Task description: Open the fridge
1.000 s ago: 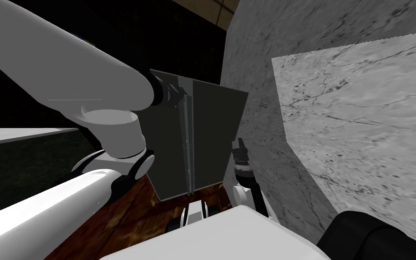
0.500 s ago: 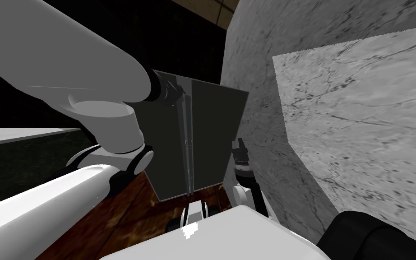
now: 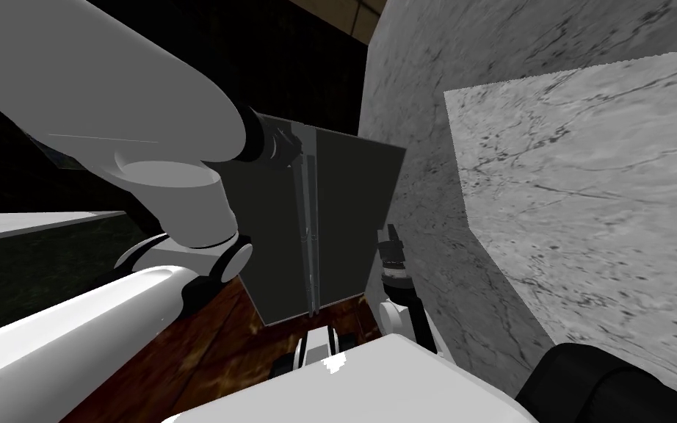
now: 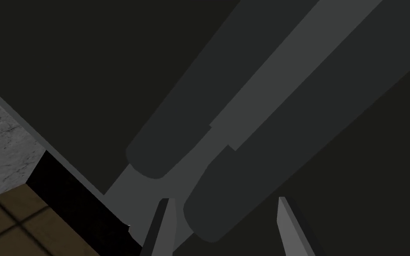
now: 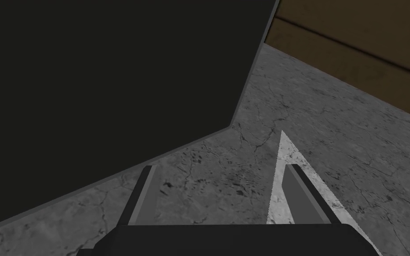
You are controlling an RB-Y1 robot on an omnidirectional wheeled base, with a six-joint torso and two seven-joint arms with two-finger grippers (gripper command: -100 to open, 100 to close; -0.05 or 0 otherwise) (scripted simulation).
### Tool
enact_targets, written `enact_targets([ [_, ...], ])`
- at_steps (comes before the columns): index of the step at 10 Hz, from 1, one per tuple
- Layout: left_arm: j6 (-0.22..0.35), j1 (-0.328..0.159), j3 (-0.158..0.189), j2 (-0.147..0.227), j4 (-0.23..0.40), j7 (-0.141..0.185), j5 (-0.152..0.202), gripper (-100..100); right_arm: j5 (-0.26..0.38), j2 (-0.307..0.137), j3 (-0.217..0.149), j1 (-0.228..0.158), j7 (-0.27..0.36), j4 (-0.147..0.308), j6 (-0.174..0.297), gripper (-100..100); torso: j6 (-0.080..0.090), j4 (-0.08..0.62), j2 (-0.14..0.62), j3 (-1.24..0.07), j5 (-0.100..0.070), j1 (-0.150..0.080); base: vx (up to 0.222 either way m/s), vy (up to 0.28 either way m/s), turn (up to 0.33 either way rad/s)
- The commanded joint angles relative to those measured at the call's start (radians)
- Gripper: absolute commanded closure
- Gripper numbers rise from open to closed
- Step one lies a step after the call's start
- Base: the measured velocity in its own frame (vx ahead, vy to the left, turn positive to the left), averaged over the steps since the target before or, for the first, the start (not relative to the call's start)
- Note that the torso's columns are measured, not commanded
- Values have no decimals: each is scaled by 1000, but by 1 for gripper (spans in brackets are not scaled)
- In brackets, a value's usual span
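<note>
Straight ahead and close stands the fridge [image 3: 348, 220], a tall dark cabinet with both doors shut flush. It is set against a grey marble wall [image 3: 550, 183] and rises from a brown wooden floor [image 3: 212, 352]. Two long grey bars run side by side down the seam where the doors meet. The left claw [image 4: 224, 204] is up at the top end of them: its fingers [image 4: 163, 226] stand apart and press nothing. The rounded end of one bar handle [image 4: 262, 146] lies between them, with the second handle [image 4: 177, 115] just beside it, outside the claw. Nothing is gripped yet. The right claw [image 5: 219, 195] hangs low beside the fridge's right edge, likewise spread and empty, facing the marble. I judge the door heavy and rigid, likely to resist at first on its seal and then swing freely about a hinge on its outer edge, so it calls for a steady pull along an arc, not a jerk. The handle looks stiff and smooth, so thin blades could slide along it or off its end. A hold a little further in from the tip seems better, blades square across the bar and closed firmly before pulling. Which of the two doors this bar belongs to I cannot tell.
</note>
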Motion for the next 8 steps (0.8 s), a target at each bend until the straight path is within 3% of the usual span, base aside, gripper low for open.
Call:
enact_targets([
  [1, -25, -1, -1, -36, 14, -3, 52, 100, 0, 0, 0, 0, 0, 0, 0, 0, -4, 1, 0, 1, 2, 1, -112, 221, -107],
  [6, -80, -11, 4, -94, 32, -7, 137, 100, 0, 0, 0, 0, 0, 0, 0, 0, -2, 1, -7, -6, -2, -5, -154, 212, -92],
  [7, -76, -15, 4, -86, 29, -8, 126, 100, 0, 0, 0, 0, 0, 0, 0, 0, -2, 1, -6, -6, -3, -8, -74, 86, -28],
  [8, -68, -22, 10, -114, 10, -5, 165, 100, 0, 0, 0, 0, 0, 0, 0, 0, -2, 2, -10, -9, -4, -13, -25, 156, -113],
])
